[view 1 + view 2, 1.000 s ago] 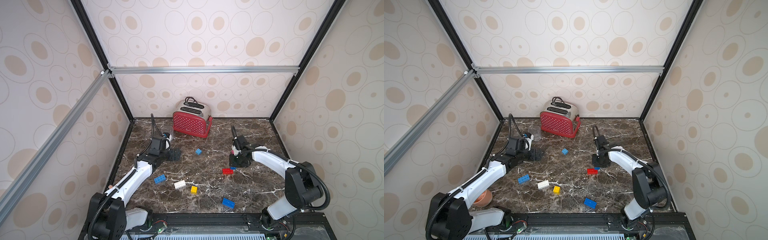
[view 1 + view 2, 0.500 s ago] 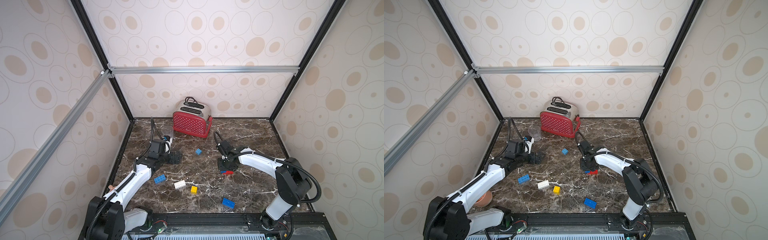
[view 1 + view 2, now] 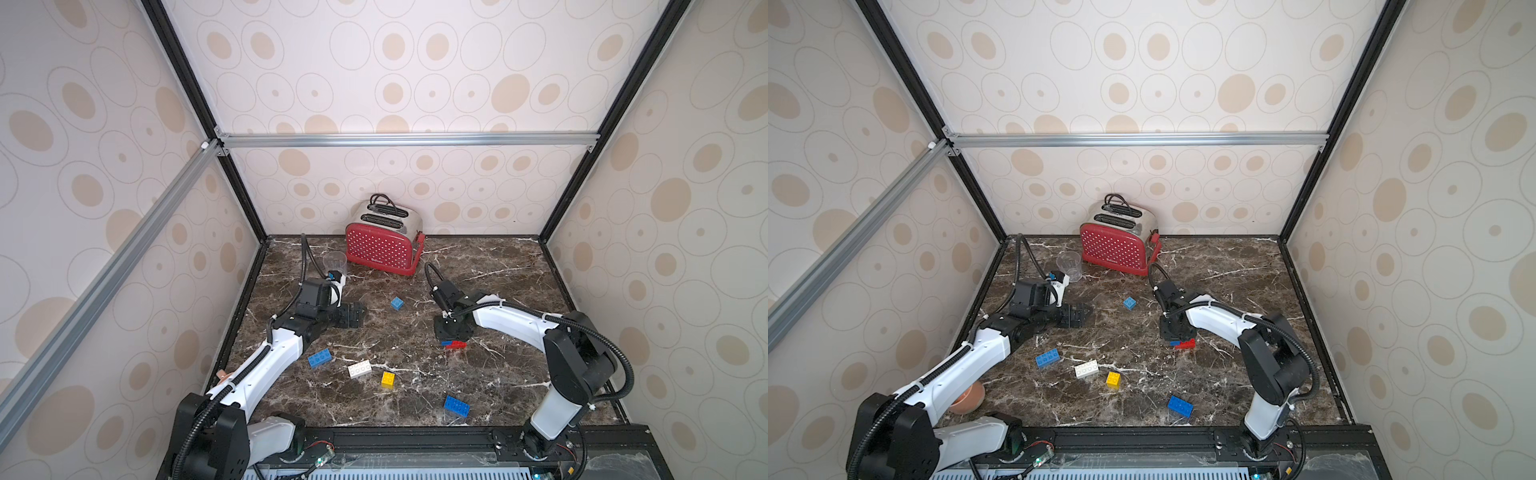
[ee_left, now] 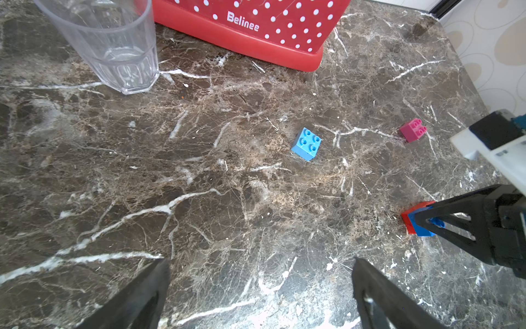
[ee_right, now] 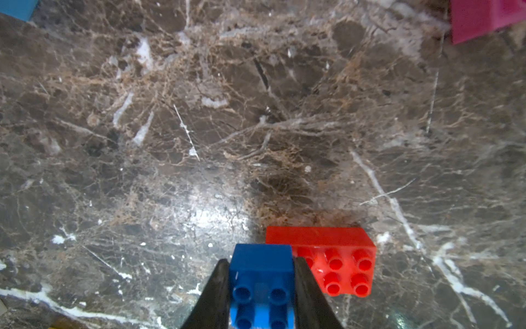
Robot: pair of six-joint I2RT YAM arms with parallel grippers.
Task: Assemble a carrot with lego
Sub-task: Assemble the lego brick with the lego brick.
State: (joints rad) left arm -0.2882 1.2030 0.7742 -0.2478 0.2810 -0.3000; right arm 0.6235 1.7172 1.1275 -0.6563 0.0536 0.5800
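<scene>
Right gripper (image 5: 261, 263) tight on blue brick (image 5: 262, 284), three more (image 3: 320, 358) (image 3: 397, 303) (image 3: 456, 406) loose; single white (image 3: 360, 369), yellow (image 3: 388, 378), red (image 5: 336, 256), pink (image 4: 413, 130); left gripper (image 4: 260, 263) wide

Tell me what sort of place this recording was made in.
Probably a staged kitchen counter inside a robot test booth: a marble-look counter with a red toaster and a glass, boxed in by wallpapered panels on a metal frame.

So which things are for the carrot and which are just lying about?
For building: red brick, dark blue brick, light blue brick, pink brick, white brick, yellow brick, long blue brick, front blue brick.
Just lying about: toaster, clear glass, terracotta bowl.
</scene>
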